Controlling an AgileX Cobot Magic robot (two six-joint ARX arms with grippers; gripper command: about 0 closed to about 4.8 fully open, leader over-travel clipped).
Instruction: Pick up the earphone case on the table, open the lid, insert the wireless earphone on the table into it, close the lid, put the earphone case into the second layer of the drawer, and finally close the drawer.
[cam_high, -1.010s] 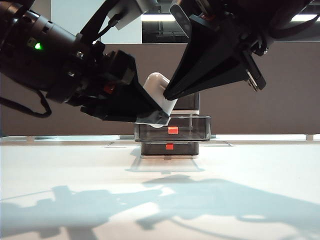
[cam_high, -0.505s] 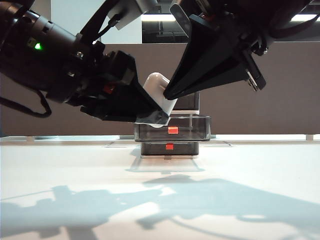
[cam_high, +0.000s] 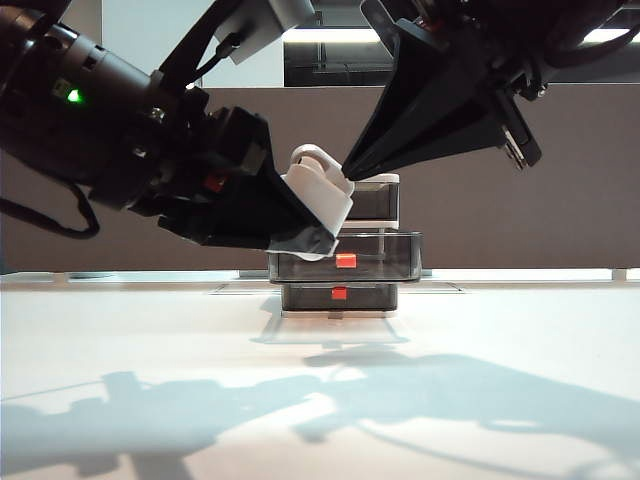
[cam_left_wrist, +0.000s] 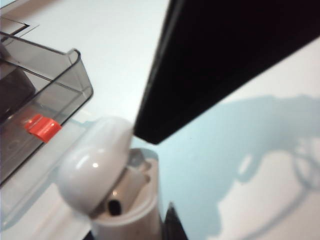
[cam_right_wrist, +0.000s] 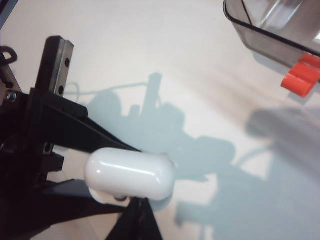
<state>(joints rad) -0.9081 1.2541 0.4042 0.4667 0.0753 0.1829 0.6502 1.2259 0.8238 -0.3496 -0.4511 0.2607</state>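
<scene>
My left gripper (cam_high: 312, 228) is shut on the white earphone case (cam_high: 325, 205) and holds it tilted in the air in front of the drawer (cam_high: 375, 200). The lid (cam_high: 312, 163) stands ajar over the body (cam_left_wrist: 131, 205). My right gripper (cam_high: 352, 164) is shut, and its pointed tip rests at the lid's edge (cam_right_wrist: 130, 175). The second layer (cam_high: 380, 250) is pulled out, with its red-orange tab (cam_high: 346, 260) facing front. No wireless earphone shows on the table (cam_high: 320, 380); what lies inside the case I cannot tell.
The bottom drawer (cam_high: 340, 294) is shut under the open one. In the left wrist view the open smoky drawer (cam_left_wrist: 45, 95) lies close beside the case. Both arms' shadows fall on the white tabletop in front.
The case's lid has swung up from shut to ajar. My right gripper's tip has risen a little and shifted right with it. The left arm has kept still.
</scene>
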